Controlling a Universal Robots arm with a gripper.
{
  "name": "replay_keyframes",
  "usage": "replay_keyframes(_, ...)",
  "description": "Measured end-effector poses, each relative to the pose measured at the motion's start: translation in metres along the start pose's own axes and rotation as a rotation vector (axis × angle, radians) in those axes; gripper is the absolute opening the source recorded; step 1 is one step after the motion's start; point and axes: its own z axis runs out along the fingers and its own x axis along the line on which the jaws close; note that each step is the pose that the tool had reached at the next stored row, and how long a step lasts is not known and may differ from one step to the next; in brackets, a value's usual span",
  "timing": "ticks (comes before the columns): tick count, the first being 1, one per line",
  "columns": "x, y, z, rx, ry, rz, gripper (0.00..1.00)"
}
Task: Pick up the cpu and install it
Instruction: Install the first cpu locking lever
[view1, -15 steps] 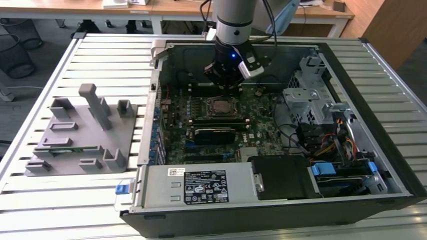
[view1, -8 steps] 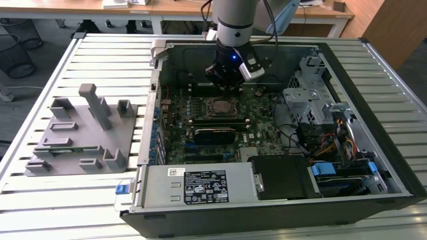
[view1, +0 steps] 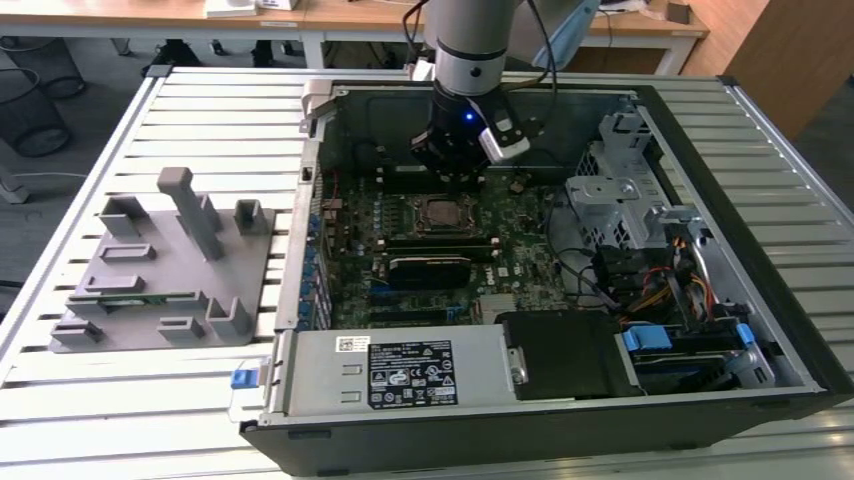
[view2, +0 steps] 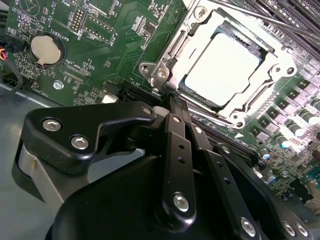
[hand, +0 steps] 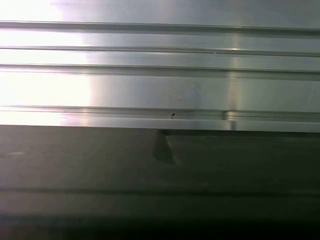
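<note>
The cpu (view1: 441, 212) lies flat in the socket on the green motherboard (view1: 527, 265) inside the open computer case. In the second wrist view the cpu (view2: 222, 67) is a bright silver square with the socket's metal frame (view2: 165, 67) around it. My gripper (view1: 451, 182) hangs just behind the socket, a little above the board. In the second wrist view my gripper (view2: 172, 100) has its black fingers pressed together, tips close to the frame's corner, with nothing between them.
A grey fixture plate (view1: 160, 270) with upright blocks and a green memory stick (view1: 127, 297) sits on the slatted table at the exterior view's left. Case walls (view1: 314, 200), a drive cage (view1: 614, 200), cables and the power supply (view1: 387, 370) surround the board. A coin battery (view2: 46, 48) sits nearby.
</note>
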Motion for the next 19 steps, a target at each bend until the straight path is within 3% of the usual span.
replay_keyframes(9,-0.0002,0.0000,-0.0011,0.0000,0.0000,0.000,0.11)
replay_keyframes(19,-0.0014,-0.0001,0.0018,0.0116,0.0008,0.000,0.11)
